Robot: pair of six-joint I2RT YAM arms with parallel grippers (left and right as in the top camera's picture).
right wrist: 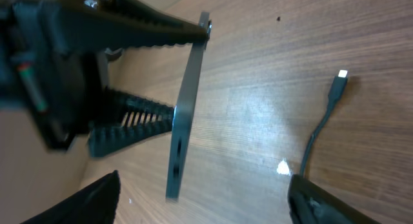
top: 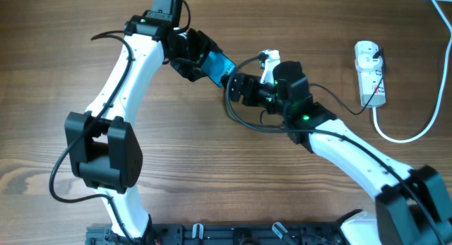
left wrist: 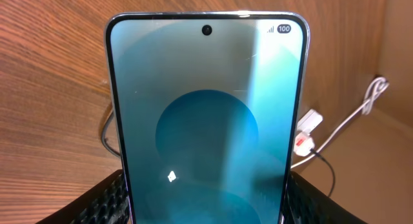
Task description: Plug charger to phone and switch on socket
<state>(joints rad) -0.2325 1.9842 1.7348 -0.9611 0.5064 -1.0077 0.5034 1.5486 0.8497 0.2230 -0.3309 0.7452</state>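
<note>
Currently: left gripper (top: pixel 205 61) is clamping phone (left wrist: pixel 206 121); right gripper (top: pixel 239 86) is gaping, empty; charger (right wrist: pixel 337 85) is lying unplugged; socket (top: pixel 369 72) is seemingly awaiting switching.

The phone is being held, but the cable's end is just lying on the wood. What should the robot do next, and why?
Probably the right claw should close on the phone and take it over. That claw is open and empty, the left claw grips the phone, and the tip lies on the table, apart from the phone.
</note>
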